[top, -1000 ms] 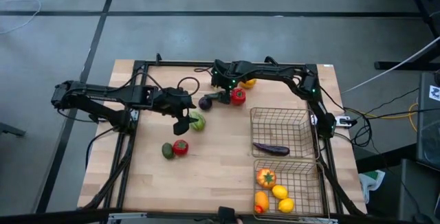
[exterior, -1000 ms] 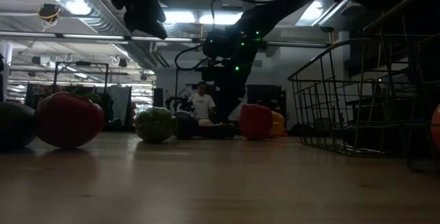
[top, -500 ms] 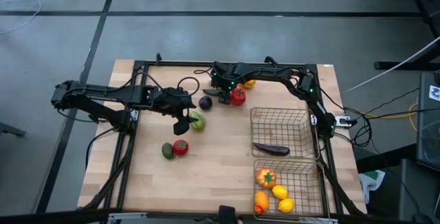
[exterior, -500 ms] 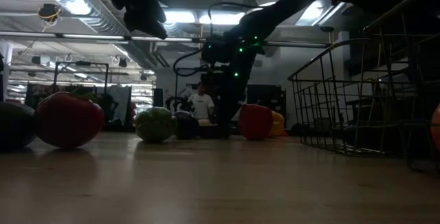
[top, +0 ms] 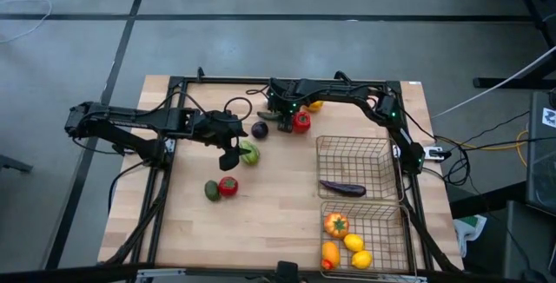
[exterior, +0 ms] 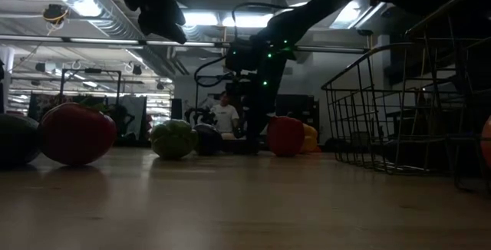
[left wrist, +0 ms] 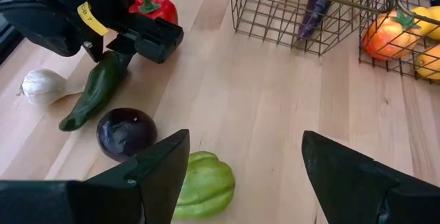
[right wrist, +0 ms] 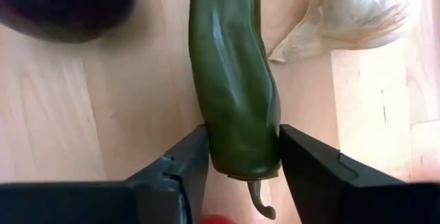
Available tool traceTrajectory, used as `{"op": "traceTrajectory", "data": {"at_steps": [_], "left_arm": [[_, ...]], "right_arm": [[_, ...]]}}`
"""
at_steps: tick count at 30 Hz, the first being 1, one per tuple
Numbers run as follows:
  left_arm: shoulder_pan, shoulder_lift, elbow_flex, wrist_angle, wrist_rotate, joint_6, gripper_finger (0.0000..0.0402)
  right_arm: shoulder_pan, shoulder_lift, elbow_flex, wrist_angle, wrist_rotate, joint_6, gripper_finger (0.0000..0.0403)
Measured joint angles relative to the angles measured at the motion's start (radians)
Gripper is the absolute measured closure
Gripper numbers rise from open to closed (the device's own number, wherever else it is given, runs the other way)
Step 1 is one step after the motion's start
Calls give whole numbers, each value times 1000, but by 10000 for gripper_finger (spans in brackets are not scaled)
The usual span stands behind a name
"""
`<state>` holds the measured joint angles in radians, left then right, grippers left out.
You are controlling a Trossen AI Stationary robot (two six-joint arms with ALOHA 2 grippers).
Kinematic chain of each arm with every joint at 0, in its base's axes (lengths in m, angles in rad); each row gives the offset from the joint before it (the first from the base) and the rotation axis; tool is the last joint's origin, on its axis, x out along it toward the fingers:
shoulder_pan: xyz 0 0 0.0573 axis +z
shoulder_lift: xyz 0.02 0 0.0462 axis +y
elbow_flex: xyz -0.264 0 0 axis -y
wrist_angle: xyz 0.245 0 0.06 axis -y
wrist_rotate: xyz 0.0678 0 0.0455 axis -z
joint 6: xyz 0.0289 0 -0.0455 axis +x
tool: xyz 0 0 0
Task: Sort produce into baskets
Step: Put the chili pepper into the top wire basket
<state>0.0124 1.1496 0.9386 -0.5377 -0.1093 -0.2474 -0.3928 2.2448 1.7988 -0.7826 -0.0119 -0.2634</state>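
We see the right gripper [right wrist: 237,159] with its two dark fingers [right wrist: 175,172] pressed against both sides of a long green pepper [right wrist: 234,86] near its stem end, so the jaws are narrow and clamped on it while it lies on the wooden table [top: 278,205]. In the high view this gripper [top: 282,118] sits in the upper middle of the frame, just left of a red pepper [top: 301,122] and right of a dark purple round piece [top: 259,129]. A white garlic bulb [right wrist: 350,11] lies just beside the green pepper.

The left gripper [left wrist: 240,162] hovers with its jaws moderately apart and nothing between them, above a light green squash-like piece [left wrist: 203,186]. In the high view it [top: 230,155] is left of centre, touching that piece's outline [top: 250,153].

Below it, lower left of centre, a red tomato [top: 228,186] and a dark green avocado [top: 211,190] lie side by side.

On the right of the frame stand two wire baskets: the upper basket [top: 326,148] holds a purple eggplant [top: 342,188]; the lower basket [top: 382,213] holds an orange-red tomato [top: 336,224], an orange pepper [top: 329,254] and two lemons [top: 357,250].

In the low view a person [exterior: 225,116] shows far behind the table.
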Motion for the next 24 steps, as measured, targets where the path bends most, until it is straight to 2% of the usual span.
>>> {"op": "traceTrajectory", "data": {"at_steps": [10, 15, 24], "left_arm": [[0, 0, 0, 0, 0, 0, 125], [0, 0, 0, 0, 0, 0, 125], [0, 0, 0, 0, 0, 0, 125]], "right_arm": [[5, -2, 0, -24, -50, 0, 242], [22, -3, 0, -61, -128, -1, 242], [64, -3, 0, -16, -112, -1, 242]]}}
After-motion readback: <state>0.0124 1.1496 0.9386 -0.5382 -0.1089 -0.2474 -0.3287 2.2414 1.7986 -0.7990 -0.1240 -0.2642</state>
